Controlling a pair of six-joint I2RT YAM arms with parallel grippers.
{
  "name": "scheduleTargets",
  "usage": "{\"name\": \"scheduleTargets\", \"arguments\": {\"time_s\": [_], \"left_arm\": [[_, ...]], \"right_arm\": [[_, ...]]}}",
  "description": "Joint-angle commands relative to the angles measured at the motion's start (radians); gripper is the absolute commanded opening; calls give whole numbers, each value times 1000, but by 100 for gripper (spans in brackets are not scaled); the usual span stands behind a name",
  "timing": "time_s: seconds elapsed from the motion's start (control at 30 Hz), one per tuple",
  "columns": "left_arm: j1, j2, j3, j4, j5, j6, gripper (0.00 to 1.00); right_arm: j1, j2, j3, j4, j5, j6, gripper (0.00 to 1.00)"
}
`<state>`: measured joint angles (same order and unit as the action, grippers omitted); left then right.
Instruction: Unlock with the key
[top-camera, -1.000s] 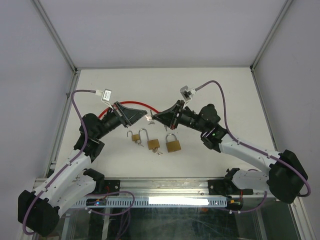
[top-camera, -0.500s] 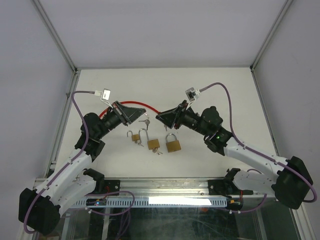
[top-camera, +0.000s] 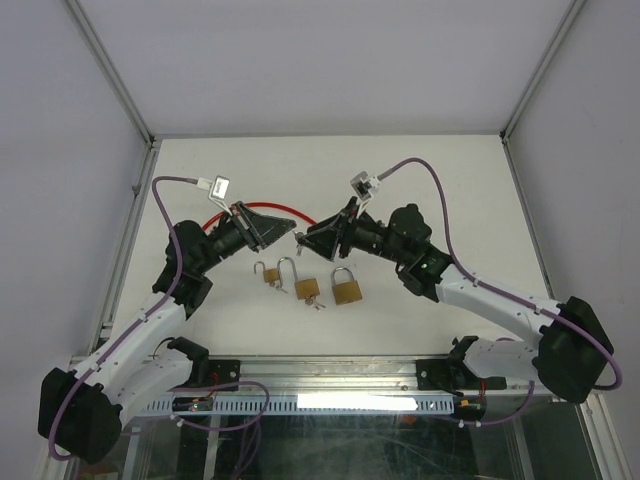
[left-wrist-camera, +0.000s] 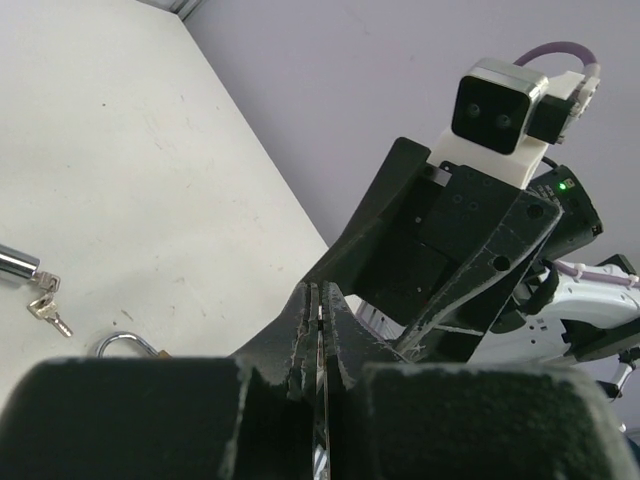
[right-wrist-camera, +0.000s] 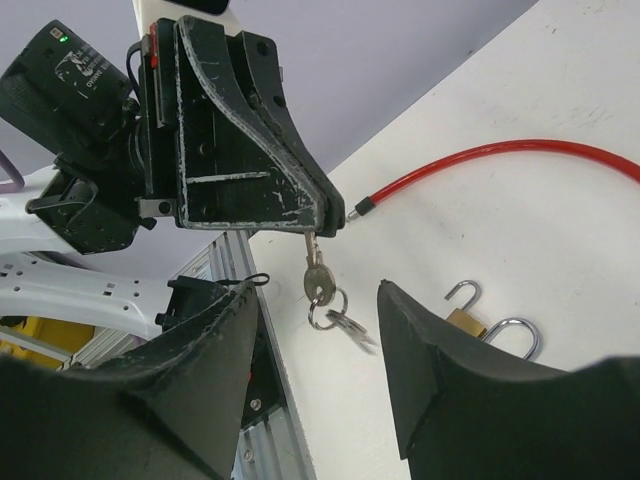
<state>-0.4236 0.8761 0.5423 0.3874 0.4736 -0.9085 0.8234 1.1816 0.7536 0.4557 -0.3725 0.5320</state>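
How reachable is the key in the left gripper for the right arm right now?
Probably yes. The left gripper pinches the key by its upper end, clear of the table. Its lower end and ring hang free right in front of the open right gripper, with nothing between them.

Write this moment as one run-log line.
left gripper: shut on key | right gripper: open near key | padlocks: not touched

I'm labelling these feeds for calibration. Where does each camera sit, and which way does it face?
Top external: above and behind the bases, looking down on table, both arms, three padlocks.
Left wrist: on the left arm, facing the right gripper; own shut fingers in front.
Right wrist: on the right arm, facing the left gripper pinching the key; own open fingers below.
Shared: top and right wrist show the red cable.
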Motion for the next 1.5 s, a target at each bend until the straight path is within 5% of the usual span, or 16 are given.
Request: {"name": "scheduleTargets", "arguments": {"time_s": [0.0, 0.63, 1.47], "left_arm": [[6, -5, 58, 56, 35, 8, 0], [5, 17, 69, 92, 33, -66, 0], [6, 12, 66, 120, 48, -96, 0]], "right_arm": [[5, 27, 65, 122, -21, -17, 54], [3, 62, 39, 232, -110, 32, 24], [3, 61, 11, 251, -116, 52, 25]]}}
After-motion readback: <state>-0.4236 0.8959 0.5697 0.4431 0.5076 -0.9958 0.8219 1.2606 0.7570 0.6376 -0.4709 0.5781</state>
